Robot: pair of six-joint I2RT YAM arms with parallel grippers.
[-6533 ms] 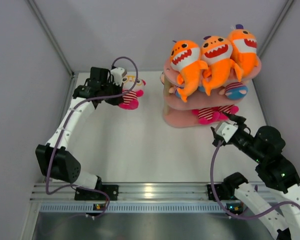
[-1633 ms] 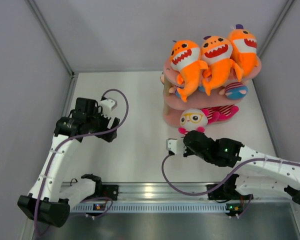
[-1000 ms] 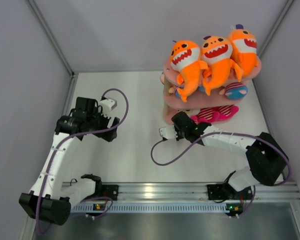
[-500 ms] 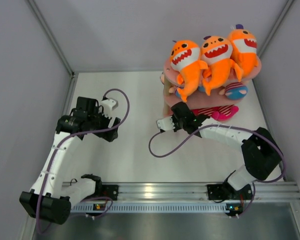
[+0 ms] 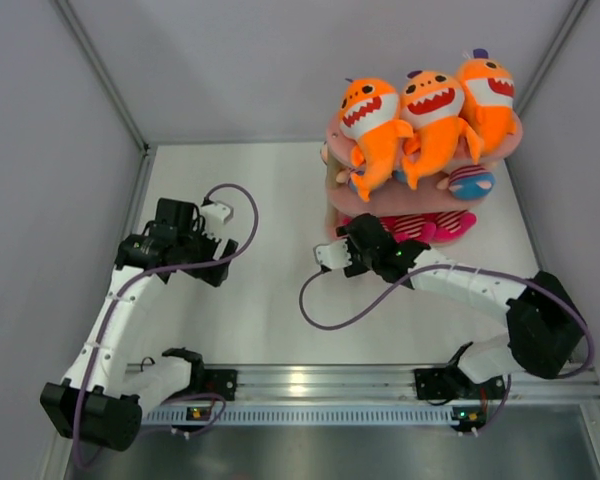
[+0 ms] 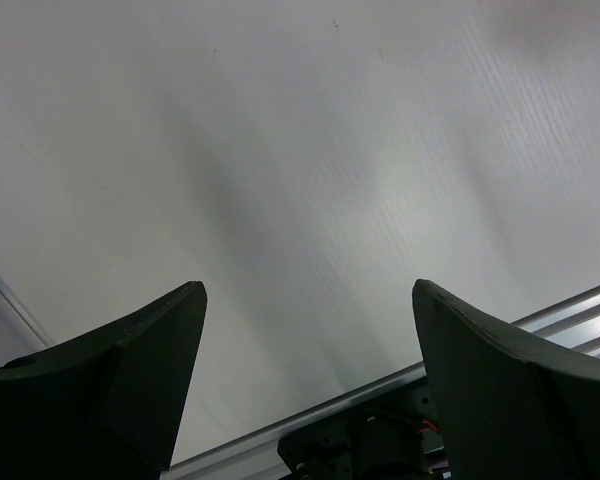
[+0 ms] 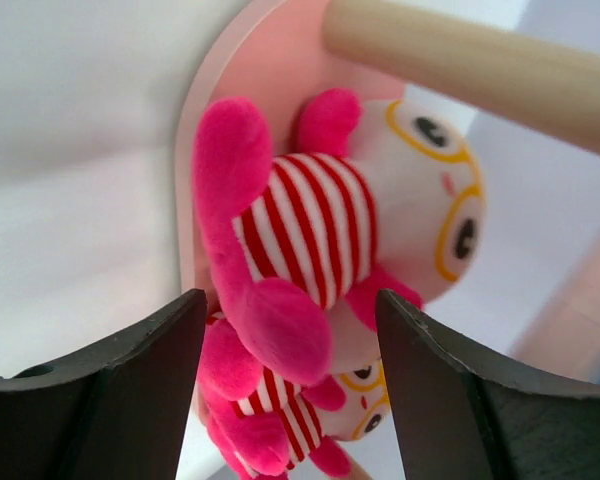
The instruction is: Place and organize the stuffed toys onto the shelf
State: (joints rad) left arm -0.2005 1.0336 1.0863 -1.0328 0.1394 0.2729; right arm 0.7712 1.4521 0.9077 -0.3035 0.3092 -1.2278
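The pink shelf [image 5: 390,205] stands at the far right of the table. Three orange shark toys [image 5: 435,105] sit in a row on its top board. A blue-striped doll [image 5: 470,182] lies on the middle board. Three pink-and-white striped dolls [image 5: 428,226] lie on the bottom board. My right gripper [image 5: 365,238] is at that board's left end. In the right wrist view it [image 7: 290,300] is open, its fingers either side of the nearest striped doll [image 7: 310,240] without touching it. The other two lie just behind. My left gripper [image 5: 212,268] hangs open and empty over the table at the left.
A pale wooden post [image 7: 460,50] of the shelf crosses above the dolls in the right wrist view, over the pink bottom board [image 7: 230,80]. The metal rail [image 6: 380,385] at the table's near edge shows under my left gripper. Grey walls enclose the table on three sides.
My right gripper has opened and let go of the striped doll, which now lies on the bottom board beside the other two. The left arm has moved towards the table's near edge.
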